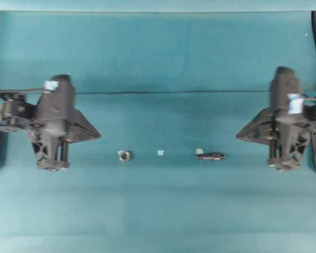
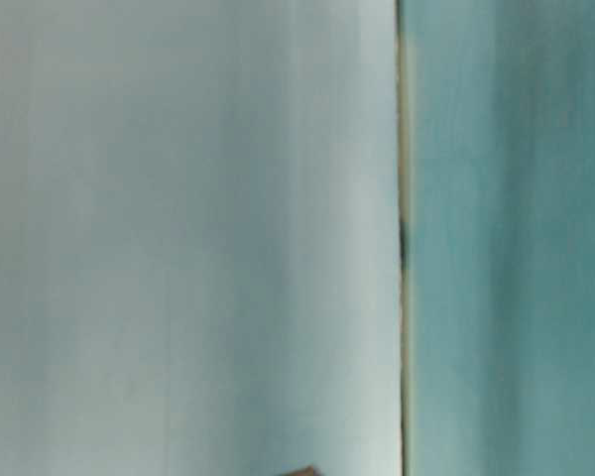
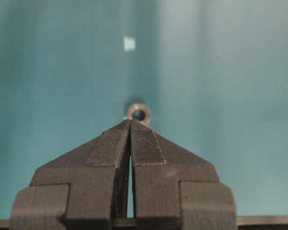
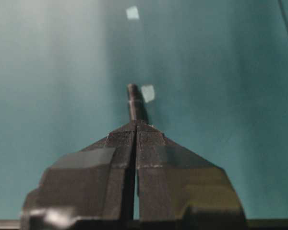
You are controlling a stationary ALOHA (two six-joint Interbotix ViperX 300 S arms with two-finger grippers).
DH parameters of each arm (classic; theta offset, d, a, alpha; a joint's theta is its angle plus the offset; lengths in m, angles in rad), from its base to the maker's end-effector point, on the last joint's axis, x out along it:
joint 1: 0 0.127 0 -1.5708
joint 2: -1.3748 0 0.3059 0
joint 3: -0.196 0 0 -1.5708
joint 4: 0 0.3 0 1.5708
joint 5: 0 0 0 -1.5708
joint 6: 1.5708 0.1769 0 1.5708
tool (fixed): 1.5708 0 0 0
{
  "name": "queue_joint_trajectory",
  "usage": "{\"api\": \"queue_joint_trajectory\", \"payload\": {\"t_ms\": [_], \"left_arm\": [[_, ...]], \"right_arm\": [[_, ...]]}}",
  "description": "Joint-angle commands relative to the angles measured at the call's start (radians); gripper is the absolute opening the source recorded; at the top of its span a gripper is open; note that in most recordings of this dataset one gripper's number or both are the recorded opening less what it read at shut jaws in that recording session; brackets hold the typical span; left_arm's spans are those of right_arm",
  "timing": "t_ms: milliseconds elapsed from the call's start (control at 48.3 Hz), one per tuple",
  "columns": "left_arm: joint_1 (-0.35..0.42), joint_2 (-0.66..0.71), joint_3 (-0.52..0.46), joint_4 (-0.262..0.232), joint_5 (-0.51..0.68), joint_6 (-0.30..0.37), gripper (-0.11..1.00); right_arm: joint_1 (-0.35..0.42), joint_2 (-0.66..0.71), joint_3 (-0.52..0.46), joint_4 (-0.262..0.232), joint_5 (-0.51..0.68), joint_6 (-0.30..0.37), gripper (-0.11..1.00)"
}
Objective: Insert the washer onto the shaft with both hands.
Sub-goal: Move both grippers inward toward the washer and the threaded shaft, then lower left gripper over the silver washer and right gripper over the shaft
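Note:
The washer (image 1: 125, 155), a small silvery ring with a dark hole, lies flat on the teal table left of centre. In the left wrist view it (image 3: 138, 114) lies on the table beyond my shut jaw tips. The shaft (image 1: 210, 155), a short dark ridged rod, lies on its side right of centre. In the right wrist view it (image 4: 136, 103) lies beyond my jaw tips. My left gripper (image 1: 97, 135) is shut and empty, left of the washer. My right gripper (image 1: 239, 136) is shut and empty, right of the shaft.
A pale tape scrap (image 1: 160, 153) lies between washer and shaft, and another (image 1: 199, 151) touches the shaft's left end. A seam in the teal cloth (image 1: 168, 93) runs across behind them. The table-level view shows only blurred pale and teal surfaces.

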Motion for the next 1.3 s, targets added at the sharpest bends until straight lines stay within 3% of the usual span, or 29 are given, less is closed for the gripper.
{"api": "queue_joint_trajectory", "payload": {"t_ms": [0, 352, 497, 1076, 1159, 1283], "left_arm": [[-0.006, 0.032, -0.043, 0.002, 0.005, 0.002, 0.02], [-0.014, 0.202, -0.155, 0.002, 0.156, 0.008, 0.02], [-0.015, 0.23, -0.164, 0.003, 0.167, 0.009, 0.02], [-0.029, 0.33, -0.179, 0.003, 0.123, -0.002, 0.03], [-0.029, 0.341, -0.175, 0.003, 0.114, 0.002, 0.13], [-0.031, 0.364, -0.166, 0.003, 0.129, 0.0, 0.46]], "right_arm": [[0.006, 0.041, -0.048, -0.014, 0.009, -0.006, -0.1], [0.011, 0.221, -0.153, -0.02, 0.164, -0.129, -0.1], [0.012, 0.281, -0.186, -0.021, 0.172, -0.169, -0.1], [0.012, 0.417, -0.235, -0.018, 0.17, -0.189, -0.07], [0.012, 0.42, -0.233, -0.018, 0.17, -0.189, -0.04], [0.012, 0.422, -0.23, -0.018, 0.161, -0.192, 0.06]]}}
